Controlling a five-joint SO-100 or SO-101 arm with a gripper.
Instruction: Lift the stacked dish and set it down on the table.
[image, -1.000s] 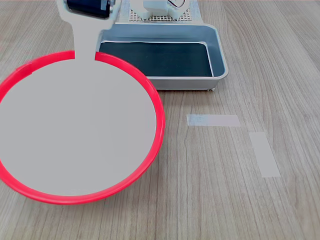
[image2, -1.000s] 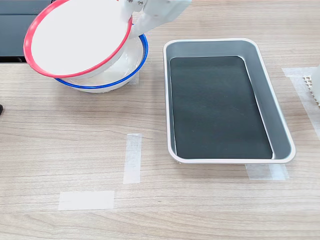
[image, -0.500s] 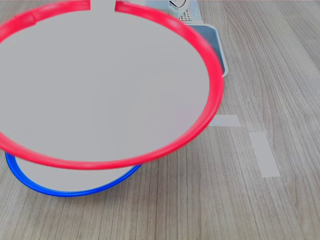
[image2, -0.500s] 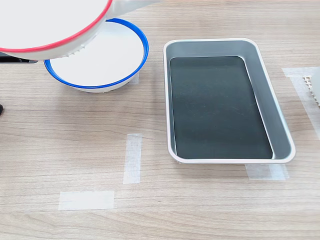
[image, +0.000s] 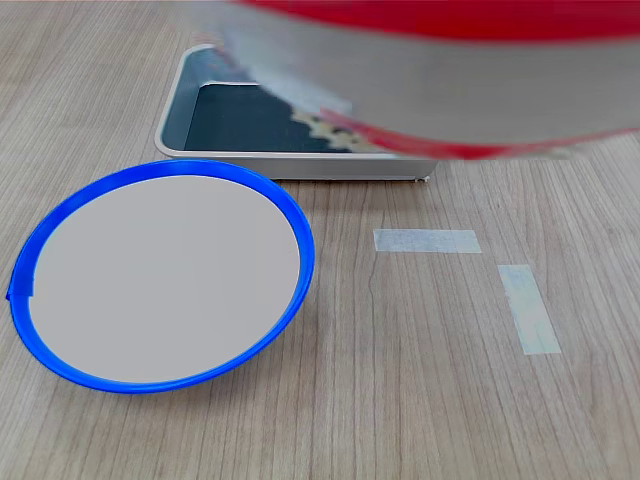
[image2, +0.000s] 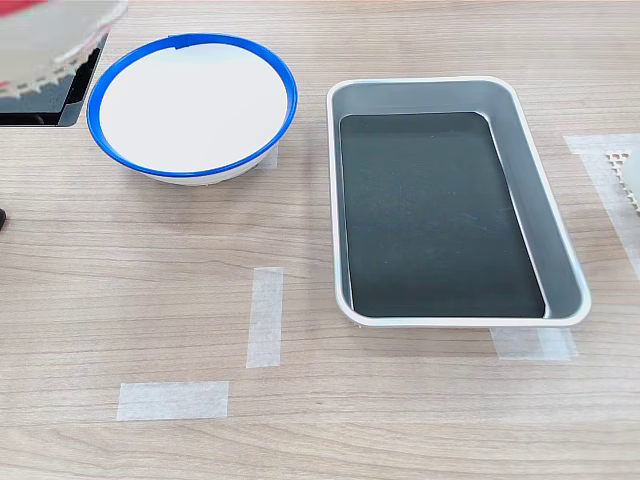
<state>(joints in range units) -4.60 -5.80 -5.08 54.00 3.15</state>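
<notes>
First exterior view has the stacked dish (image: 480, 95) airborne and blurred at 12 o'clock, clear of the blue-rimmed plate (image: 160, 280) on the table (image: 420, 400); looks light, stiff, slick, so pinch the rim; gripper unseen, fingers can't tell.

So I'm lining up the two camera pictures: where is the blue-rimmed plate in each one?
First exterior view: the blue-rimmed plate lies lower left on the table, in front of the grey tray.
Second exterior view: the plate sits at the upper left, to the left of the tray.
Shared landmark: the grey tray with its dark bottom, beside the plate in both exterior views.
</notes>
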